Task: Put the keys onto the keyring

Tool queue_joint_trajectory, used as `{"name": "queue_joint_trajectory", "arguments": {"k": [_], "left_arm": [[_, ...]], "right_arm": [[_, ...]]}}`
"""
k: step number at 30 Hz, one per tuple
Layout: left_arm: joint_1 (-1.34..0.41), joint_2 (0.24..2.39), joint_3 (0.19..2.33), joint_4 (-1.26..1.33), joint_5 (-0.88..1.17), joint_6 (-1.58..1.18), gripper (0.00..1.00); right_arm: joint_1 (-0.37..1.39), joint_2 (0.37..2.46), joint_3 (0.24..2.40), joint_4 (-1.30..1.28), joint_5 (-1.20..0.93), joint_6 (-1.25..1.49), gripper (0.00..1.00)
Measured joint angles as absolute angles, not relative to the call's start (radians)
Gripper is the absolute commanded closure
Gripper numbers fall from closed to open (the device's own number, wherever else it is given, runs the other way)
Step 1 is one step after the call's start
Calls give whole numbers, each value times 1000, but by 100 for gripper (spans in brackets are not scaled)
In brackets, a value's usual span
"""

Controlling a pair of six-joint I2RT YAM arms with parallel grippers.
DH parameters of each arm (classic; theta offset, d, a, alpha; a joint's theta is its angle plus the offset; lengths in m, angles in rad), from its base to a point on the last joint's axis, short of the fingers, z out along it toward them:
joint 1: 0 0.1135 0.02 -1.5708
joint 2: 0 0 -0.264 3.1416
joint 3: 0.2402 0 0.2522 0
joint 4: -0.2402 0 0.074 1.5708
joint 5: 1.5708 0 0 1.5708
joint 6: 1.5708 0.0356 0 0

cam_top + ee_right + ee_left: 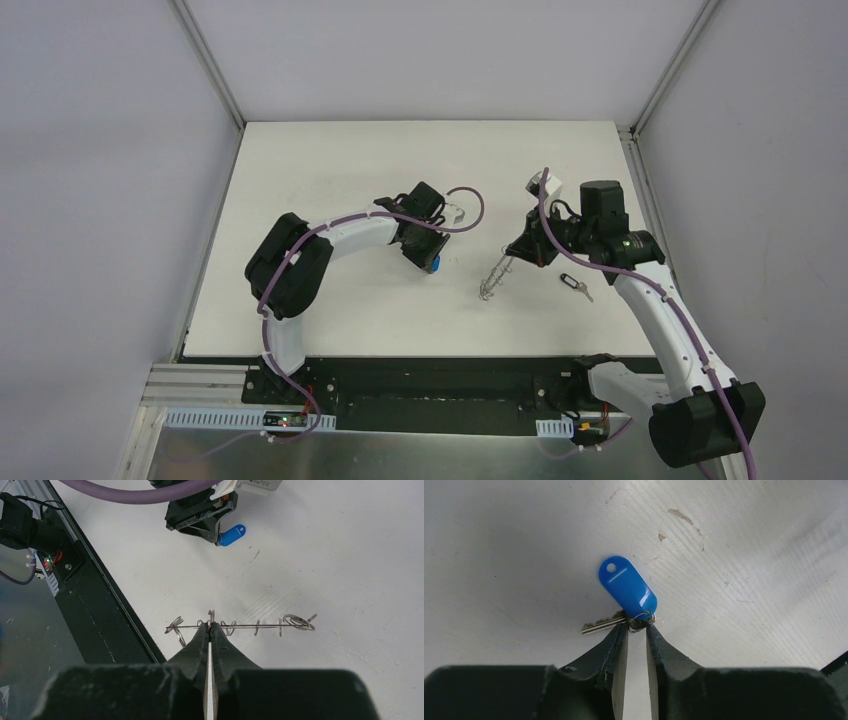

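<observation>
The blue-headed key (628, 587) lies flat on the white table, its silver blade (601, 625) pointing left. My left gripper (640, 626) stands over it, jaws parted a little, and the key's small wire ring (642, 622) sits between the tips. From above, the blue key (433, 265) shows just below the left gripper (428, 258). My right gripper (210, 625) is shut on the keyring (260, 626), seen edge-on as a thin line with wire loops. The keyring (492, 280) is tilted, its lower end well above the table. The black-headed key (572, 285) lies to its right.
The black base rail (100, 610) and the table's near edge run to the left of the keyring in the right wrist view. The left arm's purple cable (465, 215) loops over its wrist. Grey walls close the table's far and side edges.
</observation>
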State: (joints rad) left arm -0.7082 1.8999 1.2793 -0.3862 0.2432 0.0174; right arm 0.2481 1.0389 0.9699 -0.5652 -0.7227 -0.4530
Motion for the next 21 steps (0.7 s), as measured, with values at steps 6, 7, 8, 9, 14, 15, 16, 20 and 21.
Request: {"name": "queue_joint_trajectory", "arguments": {"k": [6, 7, 8, 9, 14, 15, 16, 20, 21], "left_arm": [[-708, 1903, 1280, -386, 269, 17, 76], [-708, 1906, 1280, -386, 276, 17, 76], [-708, 1910, 1280, -385, 279, 17, 76], [-708, 1912, 1281, -385, 283, 17, 77], [-708, 1913, 1282, -381, 291, 16, 82], [-708, 1913, 1282, -380, 292, 16, 83], [-708, 1913, 1282, -380, 293, 16, 85], [-708, 1913, 1282, -380, 307, 12, 93], [-708, 1913, 1282, -381, 308, 11, 95]], "right_arm": [[248, 1039, 970, -565, -723, -453, 100], [248, 1039, 970, -565, -723, -453, 100], [248, 1039, 970, -565, -723, -453, 100], [248, 1039, 970, -565, -723, -453, 100], [248, 1039, 969, -565, -723, -453, 100], [248, 1039, 968, -564, -723, -453, 100], [248, 1039, 967, -564, -723, -453, 100], [248, 1039, 963, -564, -723, -453, 100], [248, 1039, 963, -564, -723, -453, 100]]}}
